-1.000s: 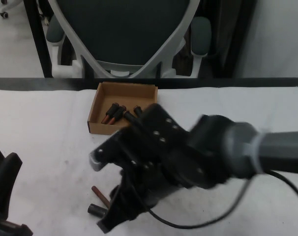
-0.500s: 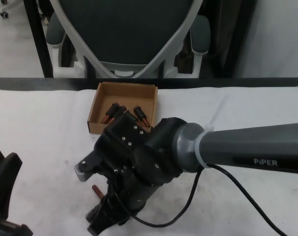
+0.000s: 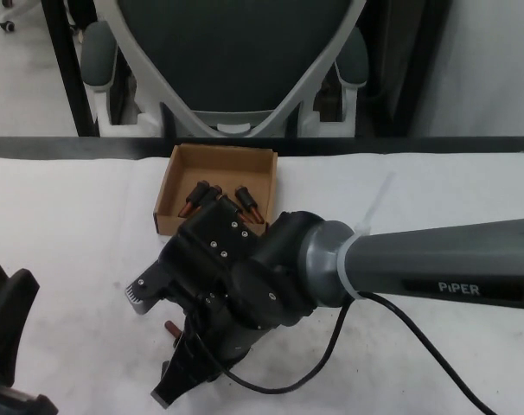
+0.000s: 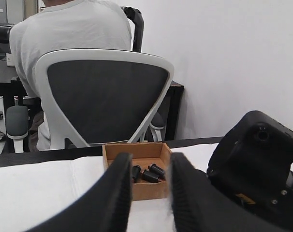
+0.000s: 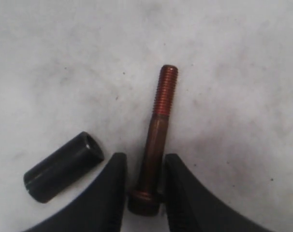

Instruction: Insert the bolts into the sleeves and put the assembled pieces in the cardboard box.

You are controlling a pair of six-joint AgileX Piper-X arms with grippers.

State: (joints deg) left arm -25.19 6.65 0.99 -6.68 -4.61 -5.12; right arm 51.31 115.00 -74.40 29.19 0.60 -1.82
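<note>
One bolt (image 5: 158,125) now gripped by lowered, closed right tool (image 5: 144,162), left tool (image 4: 149,166) spread

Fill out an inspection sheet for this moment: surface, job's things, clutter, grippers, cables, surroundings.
Surface: white cloth, faint dark specks.
Job's things: one bolt and one sleeve lie on the cloth, side by side, not touching; cardboard box holds several assembled pieces.
Clutter: nothing seen.
Grippers: right gripper closed, low over the cloth, gripping the bolt's head end; left gripper open, holding nothing, at the cloth's near left.
Cables: black cable loops over the cloth beside the right gripper.
Surroundings: office chair beyond the cloth's far edge, white wall.
</note>
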